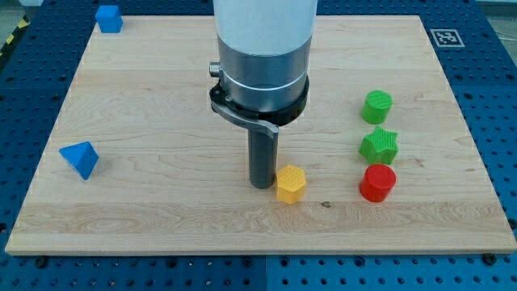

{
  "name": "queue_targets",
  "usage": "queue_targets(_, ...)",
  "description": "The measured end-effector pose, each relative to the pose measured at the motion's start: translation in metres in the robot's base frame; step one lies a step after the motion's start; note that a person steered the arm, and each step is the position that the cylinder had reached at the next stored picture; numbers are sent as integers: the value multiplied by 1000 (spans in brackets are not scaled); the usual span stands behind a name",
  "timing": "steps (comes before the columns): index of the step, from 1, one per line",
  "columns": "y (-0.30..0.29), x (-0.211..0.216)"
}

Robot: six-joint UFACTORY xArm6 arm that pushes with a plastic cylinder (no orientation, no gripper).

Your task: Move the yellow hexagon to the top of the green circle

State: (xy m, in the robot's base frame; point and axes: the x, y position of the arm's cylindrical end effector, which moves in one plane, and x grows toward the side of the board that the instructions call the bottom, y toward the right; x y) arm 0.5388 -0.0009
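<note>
The yellow hexagon (291,183) sits on the wooden board (161,105), a little below and right of the middle. My tip (261,185) stands right beside its left side, touching or nearly touching it. The green circle (377,106) is a round green block at the view's right, well above and to the right of the hexagon. The arm's wide body hides the board behind the rod at the top middle.
A green star (379,146) lies just below the green circle, and a red round block (377,183) just below the star. A blue triangle-like block (80,158) lies at the left edge, another blue block (109,18) at the top left corner.
</note>
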Motion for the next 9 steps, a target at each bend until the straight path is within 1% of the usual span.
queue_targets(1, 0, 10)
queue_targets(2, 0, 55)
queue_targets(3, 0, 79)
queue_targets(5, 15, 76)
queue_targets(7, 22, 62)
queue_targets(9, 25, 15)
